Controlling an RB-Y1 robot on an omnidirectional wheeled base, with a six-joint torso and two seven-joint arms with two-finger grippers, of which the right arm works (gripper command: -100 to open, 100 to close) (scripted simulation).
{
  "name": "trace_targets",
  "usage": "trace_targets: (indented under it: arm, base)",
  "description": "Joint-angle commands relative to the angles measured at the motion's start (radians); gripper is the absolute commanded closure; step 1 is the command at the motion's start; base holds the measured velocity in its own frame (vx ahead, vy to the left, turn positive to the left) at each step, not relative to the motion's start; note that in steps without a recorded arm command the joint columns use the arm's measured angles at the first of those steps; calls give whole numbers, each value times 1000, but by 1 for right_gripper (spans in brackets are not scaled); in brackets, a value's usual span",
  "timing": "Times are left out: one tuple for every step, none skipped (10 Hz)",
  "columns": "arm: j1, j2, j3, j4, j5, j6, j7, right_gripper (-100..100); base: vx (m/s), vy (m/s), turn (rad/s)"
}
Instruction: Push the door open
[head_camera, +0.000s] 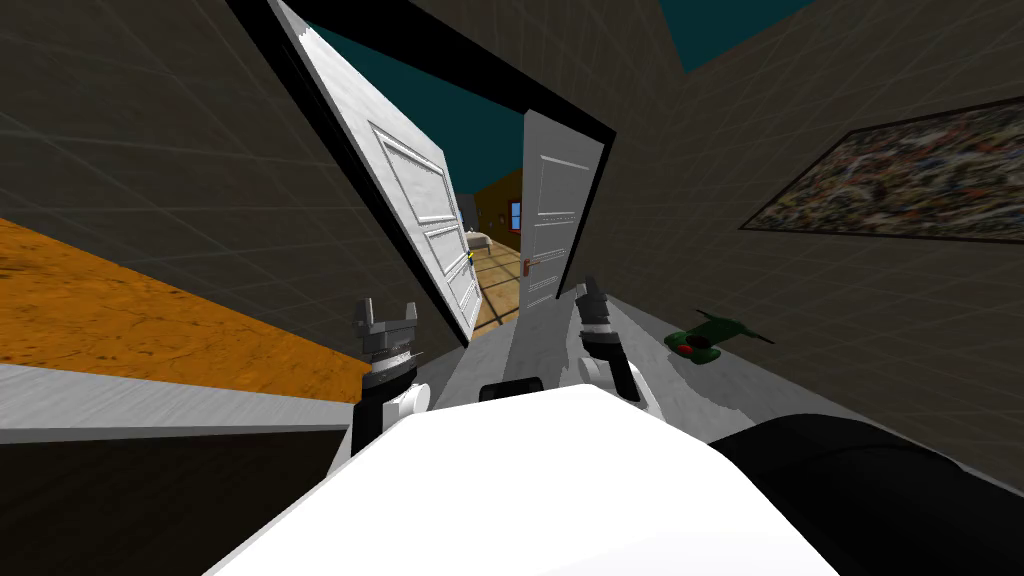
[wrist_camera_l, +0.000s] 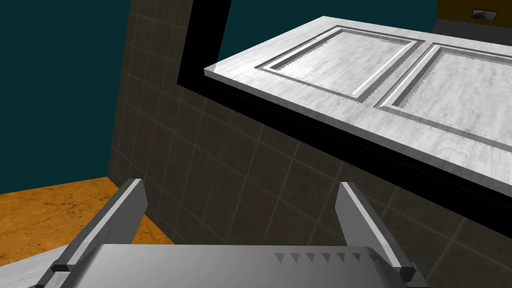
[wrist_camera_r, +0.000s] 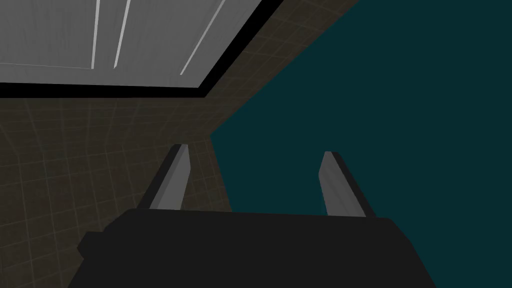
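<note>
A black-framed doorway (head_camera: 560, 100) stands ahead with two leaves. The white panelled door (head_camera: 425, 205) on the left is swung partly open; the grey leaf (head_camera: 550, 220) on the right has a red handle (head_camera: 530, 264). My left gripper (head_camera: 385, 318) is open and empty, short of the white door's lower edge, beside the tiled wall. In the left wrist view the left gripper (wrist_camera_l: 240, 200) points at the wall below the door (wrist_camera_l: 380, 85). My right gripper (head_camera: 590, 292) is raised before the grey leaf. The right gripper (wrist_camera_r: 252, 175) is open and empty in its wrist view, below the door (wrist_camera_r: 125, 40).
Through the gap lies a room with a tan floor (head_camera: 497, 282). A green object (head_camera: 705, 340) lies on the grey floor to the right. A picture (head_camera: 900, 185) hangs on the right wall. An orange surface (head_camera: 120, 310) with a white ledge (head_camera: 150, 400) runs along the left.
</note>
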Motion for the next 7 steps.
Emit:
trace_targets:
  arm:
    - [-20, -3, 4, 33, -1, -2, -4, -100]
    - [-31, -5, 7, 51, -1, -4, -6, -100]
    - [-42, -6, 9, 68, -2, -5, -8, -100]
    - [-53, -8, 11, 86, -2, -6, -10, -100]
    - [-67, -9, 14, 109, -3, -8, -12, -100]
    - [-83, -11, 18, 135, -4, -10, -15, -100]
    - [-99, -13, 21, 160, -4, -12, -18, -100]
  base:
    - [110, 17, 4]
    - [85, -90, 6]
    - [83, -104, 11]
    - [55, -99, 8]
    - [49, -108, 5]
    - [84, -86, 10]
    - [88, -69, 7]
